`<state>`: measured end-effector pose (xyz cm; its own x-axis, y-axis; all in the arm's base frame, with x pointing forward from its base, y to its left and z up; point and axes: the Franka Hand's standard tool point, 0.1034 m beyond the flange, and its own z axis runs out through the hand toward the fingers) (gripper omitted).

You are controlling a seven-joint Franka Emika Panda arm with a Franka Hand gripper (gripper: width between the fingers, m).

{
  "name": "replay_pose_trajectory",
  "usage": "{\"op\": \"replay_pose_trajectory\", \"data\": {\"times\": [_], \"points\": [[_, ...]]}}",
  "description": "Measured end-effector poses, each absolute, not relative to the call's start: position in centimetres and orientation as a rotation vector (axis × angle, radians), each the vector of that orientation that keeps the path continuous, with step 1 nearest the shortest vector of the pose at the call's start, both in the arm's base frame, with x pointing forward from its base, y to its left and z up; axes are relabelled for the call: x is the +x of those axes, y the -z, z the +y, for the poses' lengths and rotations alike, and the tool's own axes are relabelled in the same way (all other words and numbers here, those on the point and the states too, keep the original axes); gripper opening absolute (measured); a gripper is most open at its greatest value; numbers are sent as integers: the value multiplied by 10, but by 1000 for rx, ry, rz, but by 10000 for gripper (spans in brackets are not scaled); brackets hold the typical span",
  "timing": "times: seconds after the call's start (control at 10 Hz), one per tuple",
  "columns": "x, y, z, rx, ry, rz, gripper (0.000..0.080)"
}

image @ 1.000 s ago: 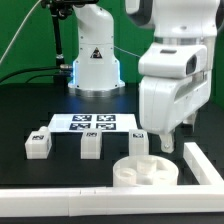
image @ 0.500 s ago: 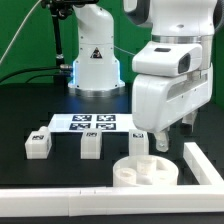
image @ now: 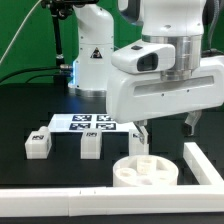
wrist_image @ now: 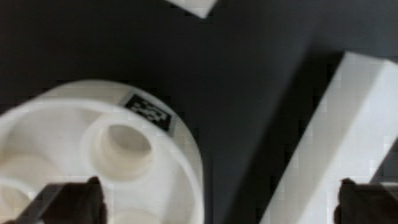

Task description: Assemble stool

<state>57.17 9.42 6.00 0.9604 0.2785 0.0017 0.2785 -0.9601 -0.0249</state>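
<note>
Hovering over your one round seat [image: 145, 172], the single gripper [image: 166, 137] stands wide, holding nothing; two legs, outer leg [image: 38, 144] and inner leg [image: 90, 144], lie at the seat's ten o'clock.

Marker board [image: 85, 123] and white bar [image: 205, 166] lie on black table [image: 30, 105].
</note>
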Motion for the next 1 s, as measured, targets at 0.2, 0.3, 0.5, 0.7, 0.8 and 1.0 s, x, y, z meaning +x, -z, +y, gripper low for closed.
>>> {"op": "replay_pose_trajectory", "data": {"times": [0.2, 0.3, 0.5, 0.7, 0.8, 1.0], "points": [[571, -60, 95, -3096, -6, -311, 649], [566, -59, 89, -3106, -74, -273, 649], [566, -68, 81, -3113, -214, -258, 649], [559, -66, 80, -3106, -336, -260, 649], [557, -66, 80, -3095, -453, -259, 649], [545, -53, 65, -3064, -699, -229, 649]]}}
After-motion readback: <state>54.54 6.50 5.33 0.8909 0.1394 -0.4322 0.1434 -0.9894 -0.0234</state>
